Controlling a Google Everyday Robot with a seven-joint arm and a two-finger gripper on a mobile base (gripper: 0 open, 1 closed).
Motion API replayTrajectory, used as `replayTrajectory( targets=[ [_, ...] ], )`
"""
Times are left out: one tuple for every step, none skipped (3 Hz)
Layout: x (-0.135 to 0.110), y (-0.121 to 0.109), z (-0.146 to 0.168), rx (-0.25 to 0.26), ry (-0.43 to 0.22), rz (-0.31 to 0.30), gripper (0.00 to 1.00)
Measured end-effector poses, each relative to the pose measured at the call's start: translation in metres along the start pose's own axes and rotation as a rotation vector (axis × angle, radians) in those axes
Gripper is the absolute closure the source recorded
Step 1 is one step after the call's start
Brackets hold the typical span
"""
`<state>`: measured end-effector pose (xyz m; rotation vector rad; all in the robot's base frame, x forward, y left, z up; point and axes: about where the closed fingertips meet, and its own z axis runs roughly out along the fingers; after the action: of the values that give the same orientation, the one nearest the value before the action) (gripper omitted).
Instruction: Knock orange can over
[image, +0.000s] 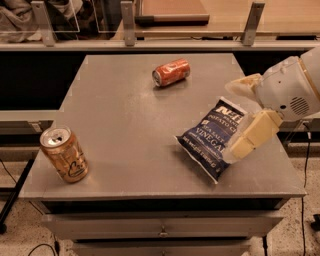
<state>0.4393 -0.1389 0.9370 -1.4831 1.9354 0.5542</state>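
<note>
We note orange can (64, 154) upright, lower left of surface (125, 110); gripper (232, 120) right of frame, fingers spread empty, beside chip bag (210, 137).

We see the golden-orange aluminium soda can (64, 155), dark scribble on its side, standing upright at the grey table's (125, 115) front-left corner, well apart from the spread-fingered gripper (234, 120) at right.

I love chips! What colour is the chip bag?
The chip bag is dark blue with white lettering, camera view; tool beside its right edge.
</note>
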Motion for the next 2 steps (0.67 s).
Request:
replayTrajectory(
  targets=[
    [-0.005, 0.004, 0.023, -0.009, -0.102, -0.025, 0.0],
    [-0.023, 0.003, 0.046, -0.004, -0.218, -0.073, 0.0]
  ],
)
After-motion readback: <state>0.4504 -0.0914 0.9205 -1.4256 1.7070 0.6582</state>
